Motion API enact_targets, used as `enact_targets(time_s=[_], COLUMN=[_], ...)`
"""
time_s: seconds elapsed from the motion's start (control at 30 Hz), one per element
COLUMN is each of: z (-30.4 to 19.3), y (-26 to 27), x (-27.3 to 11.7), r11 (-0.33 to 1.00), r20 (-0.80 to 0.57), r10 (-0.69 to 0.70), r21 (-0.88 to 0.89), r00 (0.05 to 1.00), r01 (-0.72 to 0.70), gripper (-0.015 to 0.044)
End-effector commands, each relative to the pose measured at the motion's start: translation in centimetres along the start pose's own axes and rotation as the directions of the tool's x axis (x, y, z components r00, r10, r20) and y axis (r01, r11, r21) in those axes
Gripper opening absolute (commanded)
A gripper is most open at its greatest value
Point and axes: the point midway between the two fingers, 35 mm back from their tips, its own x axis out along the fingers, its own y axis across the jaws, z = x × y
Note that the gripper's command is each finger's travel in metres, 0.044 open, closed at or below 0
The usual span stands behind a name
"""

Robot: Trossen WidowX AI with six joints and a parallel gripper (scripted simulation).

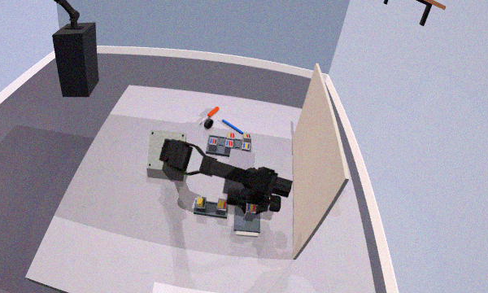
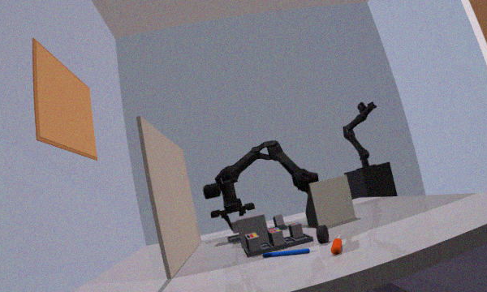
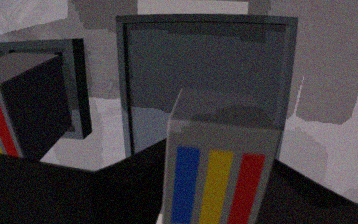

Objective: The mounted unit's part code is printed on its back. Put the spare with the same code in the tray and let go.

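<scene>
My gripper (image 1: 250, 207) (image 3: 210, 151) is shut on a grey block (image 1: 251, 209) (image 3: 220, 175) with blue, yellow and red stripes. The block is upright over the near-arm end of the dark tray (image 1: 246, 225) (image 3: 205, 60); its underside and any gap to the tray floor are hidden. Beside the tray, a small rack (image 1: 211, 212) (image 3: 78, 90) holds two blocks; the nearer one (image 1: 222, 204) (image 3: 22, 100) shows yellow and red stripes. A larger rack (image 1: 220, 152) (image 2: 282, 245) holds several striped blocks. An upright grey panel (image 2: 252, 227) stands behind it; I cannot read a code on the mounted unit.
A tall beige board (image 1: 317, 163) (image 2: 170, 199) stands on the side beyond the gripper. A blue pen (image 1: 232, 126) (image 2: 286, 253), an orange-handled tool (image 1: 213, 111) (image 2: 336, 246) and a black roll (image 1: 208, 124) (image 2: 322, 234) lie past the larger rack. A pale box (image 1: 156, 148) (image 2: 333, 200) is by the arm's base.
</scene>
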Motion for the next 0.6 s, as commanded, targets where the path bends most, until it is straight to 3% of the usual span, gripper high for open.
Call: enact_targets(time_s=[0.0,0.47,0.57], z=[0.1,-0.1,-0.1], y=[0.0,0.3,0.3], x=[0.2,1.4,1.2], r11=[1.0,1.0,1.0], r20=[0.003,-0.002,-0.005], r10=[-0.003,-0.003,0.0], r21=[-0.003,-0.003,0.0], r00=[1.0,1.0,1.0], r01=[0.003,0.003,0.0], gripper=[0.0,0.0,0.0079])
